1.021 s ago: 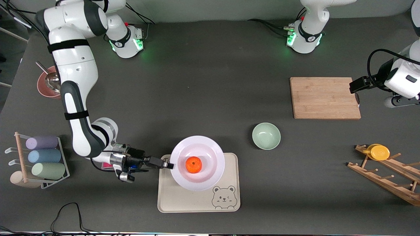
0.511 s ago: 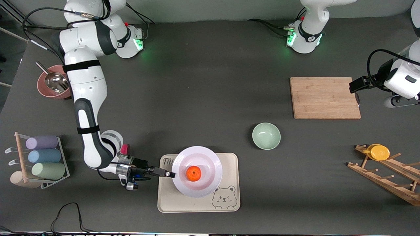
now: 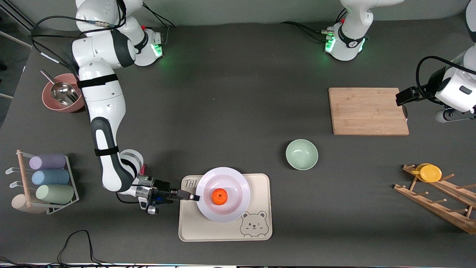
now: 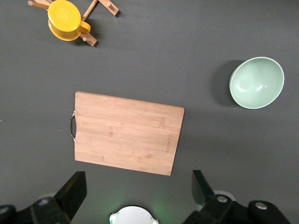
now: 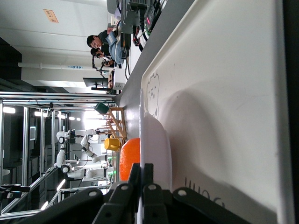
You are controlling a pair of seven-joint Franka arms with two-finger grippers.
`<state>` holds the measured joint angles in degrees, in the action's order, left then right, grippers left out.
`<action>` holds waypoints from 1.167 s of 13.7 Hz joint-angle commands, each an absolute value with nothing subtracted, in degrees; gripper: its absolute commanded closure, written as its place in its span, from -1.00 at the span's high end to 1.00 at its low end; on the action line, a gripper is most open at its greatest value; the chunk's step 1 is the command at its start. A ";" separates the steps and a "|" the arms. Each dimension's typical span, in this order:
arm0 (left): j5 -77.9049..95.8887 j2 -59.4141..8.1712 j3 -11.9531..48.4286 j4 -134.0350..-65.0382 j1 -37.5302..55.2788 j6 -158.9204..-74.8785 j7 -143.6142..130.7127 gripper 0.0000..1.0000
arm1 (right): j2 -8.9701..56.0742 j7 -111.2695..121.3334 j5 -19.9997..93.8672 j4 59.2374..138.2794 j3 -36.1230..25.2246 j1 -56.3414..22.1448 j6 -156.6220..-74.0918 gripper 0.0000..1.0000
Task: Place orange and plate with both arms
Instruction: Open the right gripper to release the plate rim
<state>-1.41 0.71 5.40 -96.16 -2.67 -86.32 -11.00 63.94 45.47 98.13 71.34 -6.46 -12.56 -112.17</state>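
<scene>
The orange [image 3: 219,196] sits in the middle of the white plate [image 3: 238,182], which rests on the cream bear tray [image 3: 260,182]. My right gripper [image 3: 194,197] is shut on the plate's rim at the side toward the right arm's end of the table. In the right wrist view its fingers [image 5: 141,179] pinch the thin rim of the plate [image 5: 159,144], with the orange [image 5: 129,156] just past them. My left gripper [image 3: 404,110] is open and empty, up over the edge of the wooden cutting board [image 3: 368,111], where the arm waits.
A mint-green bowl [image 3: 301,154] stands between tray and cutting board. A wooden rack with a yellow cup [image 3: 429,173] is at the left arm's end. A cup rack [image 3: 46,178] and a pink bowl with a scoop [image 3: 59,95] are at the right arm's end.
My right gripper has carried the plate with the orange nearer to the front camera and lowered it onto the bear tray. The left arm has not moved.
</scene>
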 commanded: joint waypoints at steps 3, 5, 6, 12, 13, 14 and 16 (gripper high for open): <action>-2.02 0.70 5.54 -95.71 -3.08 -85.52 -10.81 1.00 | 65.04 44.91 95.72 69.70 -6.68 -12.57 -112.32 0.30; -2.02 0.79 5.54 -95.71 -3.16 -85.52 -10.81 1.00 | 64.43 44.21 91.69 69.52 -6.77 -12.39 -113.72 0.42; -2.11 0.79 5.54 -95.80 -3.16 -85.52 -10.81 1.00 | 64.08 43.95 89.32 69.52 -6.85 -12.31 -113.99 0.42; -1.85 0.79 5.54 -95.71 -3.16 -85.52 -10.81 1.00 | 56.80 30.45 72.21 70.66 -9.40 -11.17 -113.56 0.42; -1.85 0.70 5.54 -95.71 -3.16 -85.52 -10.81 1.00 | 53.91 28.06 66.94 72.49 -9.40 -10.90 -113.29 0.47; -1.85 0.70 5.54 -95.71 -3.25 -85.52 -10.81 1.00 | 50.83 27.52 62.10 74.42 -9.40 -10.81 -112.77 0.50; -1.85 0.62 5.54 -95.71 -3.25 -85.08 -10.72 1.00 | 44.68 27.16 52.43 78.55 -9.40 -10.11 -110.58 0.76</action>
<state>-1.42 0.66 5.31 -96.18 -2.93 -86.26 -11.01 52.79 28.52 59.79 70.98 -9.40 -10.30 -112.01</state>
